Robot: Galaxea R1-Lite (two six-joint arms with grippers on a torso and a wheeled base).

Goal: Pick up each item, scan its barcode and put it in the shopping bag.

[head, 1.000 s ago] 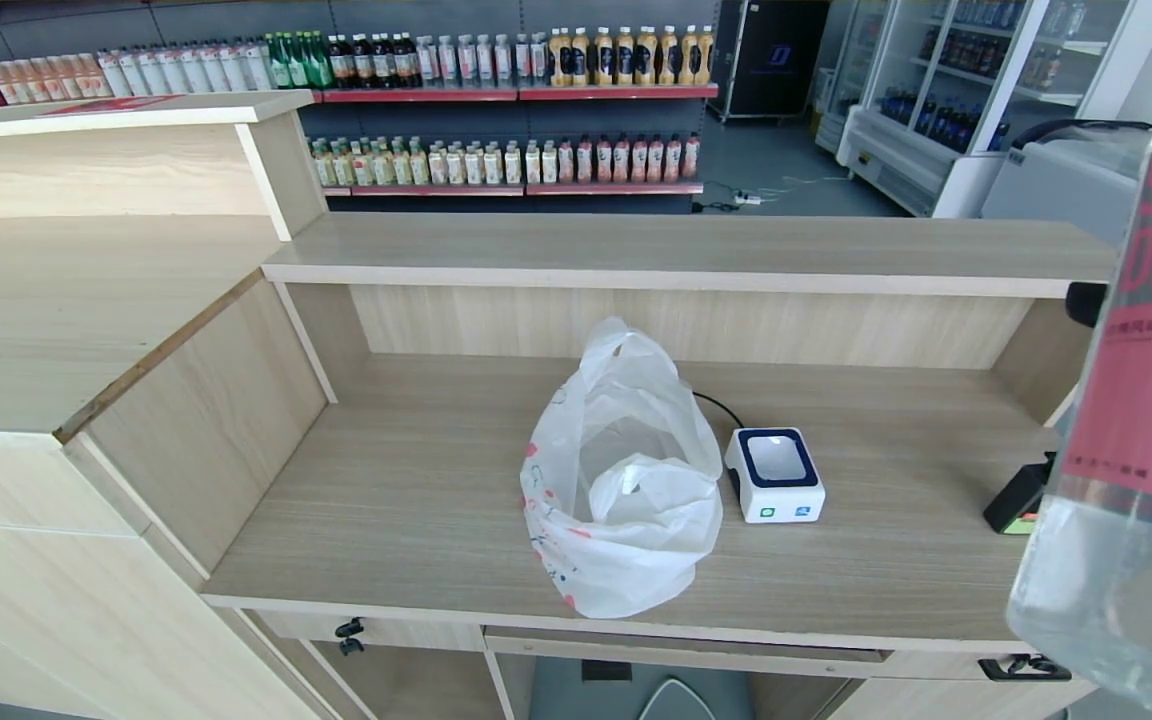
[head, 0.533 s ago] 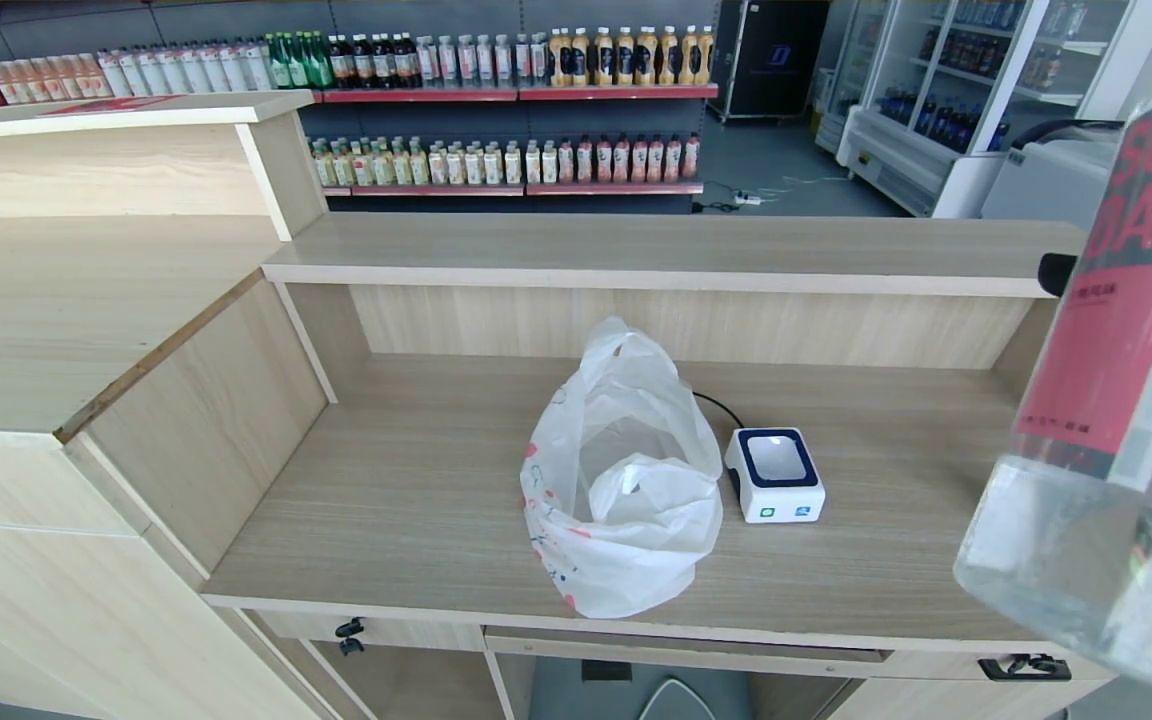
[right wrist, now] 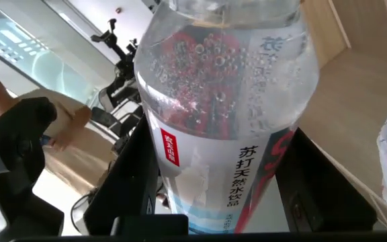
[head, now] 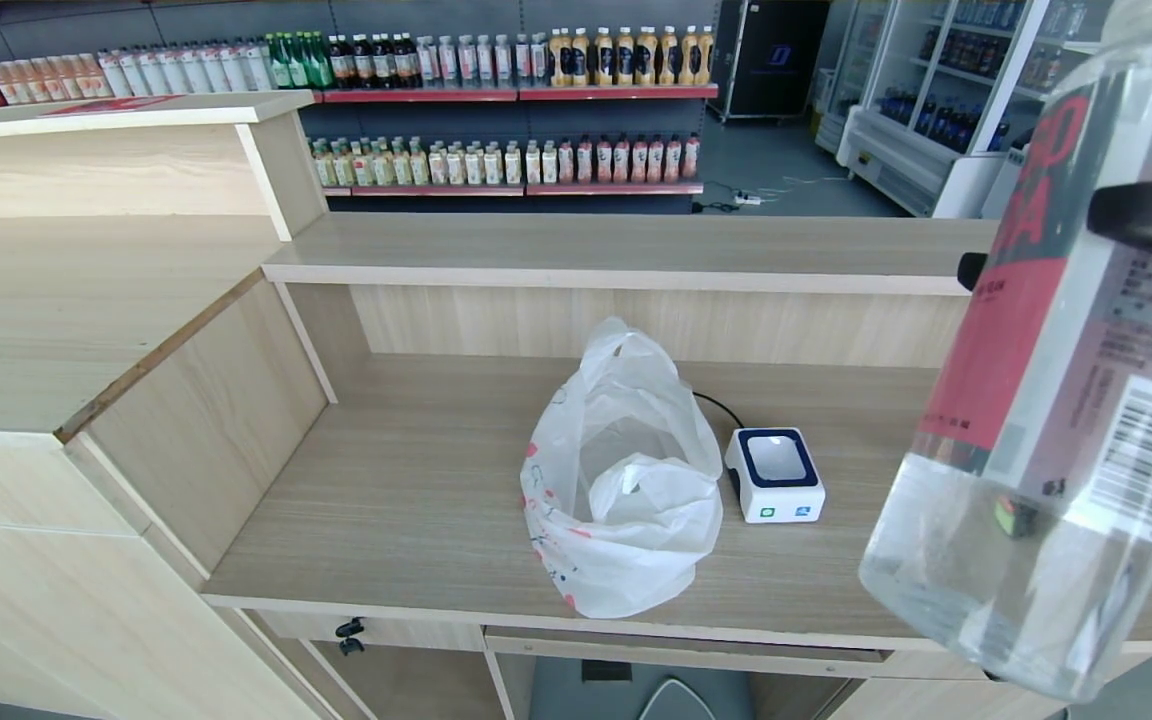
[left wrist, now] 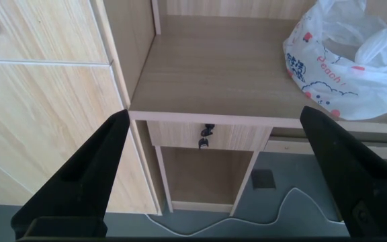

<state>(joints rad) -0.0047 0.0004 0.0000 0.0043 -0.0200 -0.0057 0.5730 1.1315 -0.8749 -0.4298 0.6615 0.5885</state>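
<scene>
A clear soda water bottle with a red label hangs close to the head camera at the right, tilted, its barcode facing me. My right gripper is shut on the bottle; one dark finger crosses its upper part. The white shopping bag stands open in the middle of the wooden counter, and the small white barcode scanner sits just to its right. My left gripper hangs open higher than the counter's front left corner, with the bag beyond it.
A raised wooden ledge runs behind the counter, and a taller cabinet stands at the left. A drawer with a key sits under the counter's front edge. Store shelves of bottles line the room behind.
The bottle in my right gripper has moved left across the head view, turning so that its barcode shows. The bag and scanner have not moved.
</scene>
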